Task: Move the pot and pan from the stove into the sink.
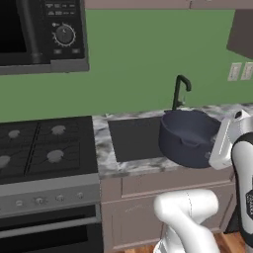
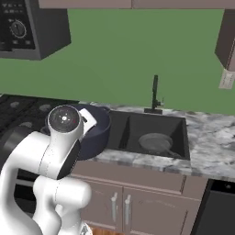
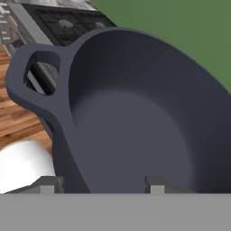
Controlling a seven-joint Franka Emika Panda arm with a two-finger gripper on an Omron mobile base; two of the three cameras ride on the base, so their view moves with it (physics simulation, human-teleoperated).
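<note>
The fingers (image 3: 104,182) were clamped on the near rim of the pot (image 1: 190,137), holding it tilted in the air in front of the sink (image 2: 176,128), where the pan (image 2: 156,142) already lay, presumably so it could be lowered in beside it.

- Pot (image 1: 190,138): deep, dk blue-grey, tilted, held up in front of counter, loop handle (image 3: 34,79) visible.
- Pan (image 2: 155,142): grey, lying flat in basin.
- Stove (image 1: 47,148): black, burners bare.
</note>
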